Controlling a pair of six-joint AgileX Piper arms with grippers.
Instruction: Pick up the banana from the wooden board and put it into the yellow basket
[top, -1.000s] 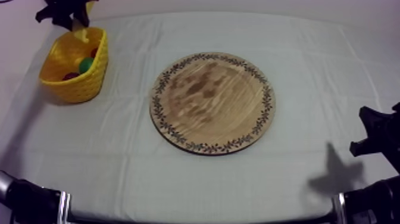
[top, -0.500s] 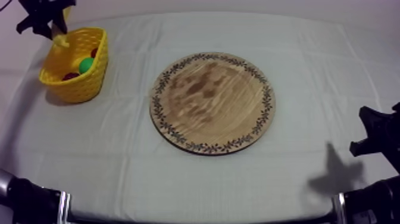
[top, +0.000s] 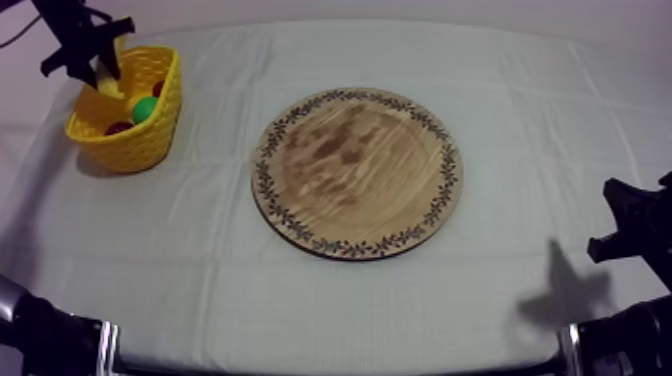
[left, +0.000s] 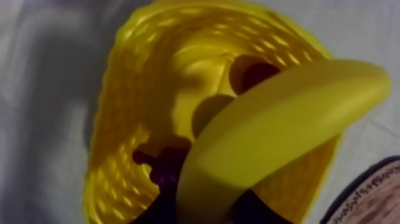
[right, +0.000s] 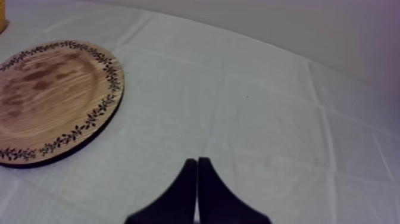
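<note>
The left gripper (top: 85, 55) hangs over the far left corner of the worktop (top: 520, 100), right above the yellow basket (top: 140, 145). Its fingers are clenched on the banana (left: 280, 125). In the left wrist view the banana curves up from between the two dark fingers and crosses the basket's open mouth. It is held above the rim and not laid inside. From above, a pale yellow end of it shows just under the gripper, at the basket's far left rim.

The basket stands on the grey-white cloth near the worktop's left edge, well apart from the wooden board (top: 355, 172). Inside it lie a green fruit (top: 146, 108) and, beside that toward the near wall, a dark red fruit (top: 120, 128). I cannot tell what kind either one is. The left wrist view shows dark purplish shapes on the basket floor behind the banana, too dim to name.

The wooden board sits at the middle of the worktop with nothing on it, its patterned rim showing all the way round.

The right gripper (right: 197, 162) hangs in the air by the worktop's near right corner, apart from the board. Its fingers are pressed together into a narrow wedge with nothing between them, pointing out over bare cloth with the board's rim off to one side
</note>
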